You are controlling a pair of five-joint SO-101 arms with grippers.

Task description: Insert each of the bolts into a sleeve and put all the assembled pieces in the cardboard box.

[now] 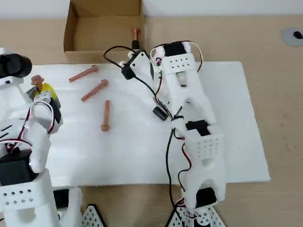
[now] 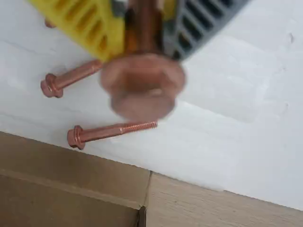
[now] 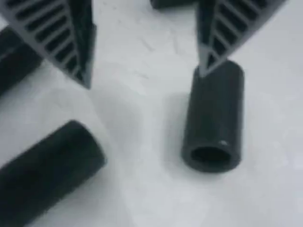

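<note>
White foam mat point(image 1: 227, 156) is spread over the wooden table point(image 1: 279, 94) and fills the middle of the high view. The cardboard box point(image 1: 102, 30) is set at the upper left, just beyond the mat's far edge. The left gripper point(image 1: 40, 87) is seen at the left edge of that view. Its yellow and grey fingers are pressed together on the shank of a held bolt point(image 2: 142, 87) (the flanged head points away from the jaws, clear of the mat). Three loose bolts point(image 1: 94, 90) are laid apart from one another on the mat, left of centre, between that gripper and the box. The right gripper point(image 3: 144, 75) is held spread above the mat with nothing gripped. One of its fingertips is placed at the end of a black sleeve point(image 3: 213, 123) lying on its side, and a second sleeve point(image 3: 47, 170) is found at the lower left of the right wrist view.
</note>
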